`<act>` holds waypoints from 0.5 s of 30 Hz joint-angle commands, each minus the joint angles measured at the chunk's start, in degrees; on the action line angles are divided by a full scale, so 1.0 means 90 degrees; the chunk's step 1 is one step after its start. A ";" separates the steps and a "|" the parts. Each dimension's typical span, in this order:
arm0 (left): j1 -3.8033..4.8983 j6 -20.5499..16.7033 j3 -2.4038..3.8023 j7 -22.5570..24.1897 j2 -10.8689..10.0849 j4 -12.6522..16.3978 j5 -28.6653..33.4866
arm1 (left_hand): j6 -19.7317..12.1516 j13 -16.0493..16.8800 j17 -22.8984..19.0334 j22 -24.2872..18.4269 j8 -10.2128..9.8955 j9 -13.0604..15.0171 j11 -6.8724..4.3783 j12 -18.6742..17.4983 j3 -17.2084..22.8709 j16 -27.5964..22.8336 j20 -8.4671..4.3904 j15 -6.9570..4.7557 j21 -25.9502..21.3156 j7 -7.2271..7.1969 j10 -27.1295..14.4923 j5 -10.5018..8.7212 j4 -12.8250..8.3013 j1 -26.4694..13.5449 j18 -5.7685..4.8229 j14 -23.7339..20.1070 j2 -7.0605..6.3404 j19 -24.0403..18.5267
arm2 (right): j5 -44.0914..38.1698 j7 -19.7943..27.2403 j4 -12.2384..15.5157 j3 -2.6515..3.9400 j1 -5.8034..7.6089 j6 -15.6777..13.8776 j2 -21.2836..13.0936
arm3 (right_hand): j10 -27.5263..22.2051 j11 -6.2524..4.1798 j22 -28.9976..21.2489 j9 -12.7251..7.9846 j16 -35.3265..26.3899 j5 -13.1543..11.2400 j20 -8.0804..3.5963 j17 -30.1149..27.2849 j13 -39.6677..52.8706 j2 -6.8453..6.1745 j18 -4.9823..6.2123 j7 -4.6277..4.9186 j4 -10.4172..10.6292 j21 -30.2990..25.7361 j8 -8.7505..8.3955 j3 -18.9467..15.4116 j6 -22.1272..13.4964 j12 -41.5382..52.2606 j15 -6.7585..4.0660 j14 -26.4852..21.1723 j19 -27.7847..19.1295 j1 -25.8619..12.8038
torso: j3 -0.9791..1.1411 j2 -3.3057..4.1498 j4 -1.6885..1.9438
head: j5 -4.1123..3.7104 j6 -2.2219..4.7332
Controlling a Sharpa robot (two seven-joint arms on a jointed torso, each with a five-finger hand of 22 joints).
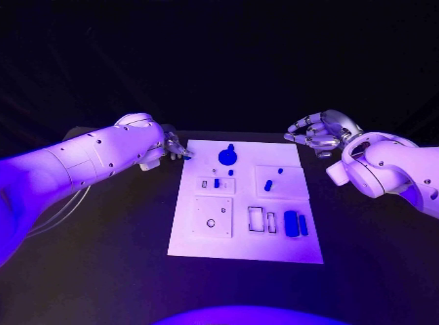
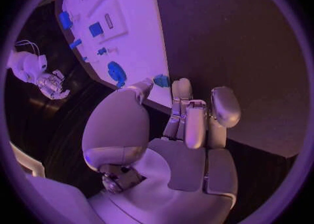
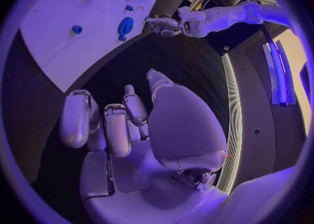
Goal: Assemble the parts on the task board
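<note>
two silver hands are hovering at the far corners of the white board on the black table. the left hand is reaching around a small blue piece at the board's far left edge, fingertips not yet closed on it. the right hand is hanging off the far right corner, fingers curled in on nothing. other blue pieces are lying across the board. they look light, stiff and smooth, likely best taken by their sides with fingertips.
</note>
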 commanded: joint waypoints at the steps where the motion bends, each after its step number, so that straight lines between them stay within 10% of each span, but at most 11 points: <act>1: 0.0005 -0.0066 -0.0011 -0.0067 0.0053 -0.0022 -0.0112 | 0.0089 0.0082 0.0673 0.0151 -0.0020 -0.0023 -0.0089 0.0122 -0.0297 0.0118 0.0003 -0.0048 0.0161 -0.0034 0.0192 0.0161 -0.0052 0.0014 -0.0192 0.0305 -0.0078 0.0155 | -0.0011 0.0008 0.0007 0.0001 -0.0004 0.0016 0.0007 | -0.0059 -0.0030 0.0570 0.0074 -0.0109 0.0136 -0.0031 0.0483 -0.0023 -0.0057 0.0144 -0.0013 0.0061 -0.0118 0.0123 0.0066 -0.0051 -0.0040 -0.0049 0.0307 -0.0048 -0.0201 | -0.0002 0.0000 0.0002 | -0.0003 -0.0004; 8: 0.0004 -0.0181 -0.0038 -0.0218 0.0126 -0.0057 -0.0279 | 0.0193 0.0183 0.0825 0.0339 0.0170 0.0052 -0.0174 0.0323 -0.0816 0.0196 -0.0064 -0.0124 0.0283 -0.0126 0.0323 0.0162 -0.0042 0.0050 -0.0232 0.0384 0.0096 0.0287 | -0.0011 0.0009 0.0004 0.0001 -0.0004 0.0018 0.0011 | -0.0059 -0.0030 0.0570 0.0074 -0.0109 0.0136 -0.0031 0.0483 -0.0023 -0.0057 0.0144 -0.0013 0.0061 -0.0118 0.0123 0.0066 -0.0051 -0.0040 -0.0049 0.0307 -0.0048 -0.0201 | 0.0001 -0.0004 0.0000 | -0.0004 -0.0003; 15: 0.0005 -0.0110 -0.0053 -0.0295 0.0165 -0.0053 -0.0362 | 0.0323 0.1124 0.0978 0.0569 0.0435 0.0139 -0.0287 0.0905 -0.1354 0.0269 -0.0147 -0.0225 0.0432 -0.0249 0.0916 0.0161 -0.0040 0.0143 -0.0282 0.0460 0.0300 0.0442 | -0.0011 0.0006 0.0002 0.0001 -0.0004 0.0023 0.0012 | -0.0059 -0.0030 0.0570 0.0074 -0.0109 0.0136 -0.0031 0.0483 -0.0023 -0.0057 0.0144 -0.0013 0.0061 -0.0118 0.0123 0.0066 -0.0051 -0.0040 -0.0049 0.0307 -0.0048 -0.0201 | 0.0003 -0.0002 0.0000 | -0.0007 -0.0011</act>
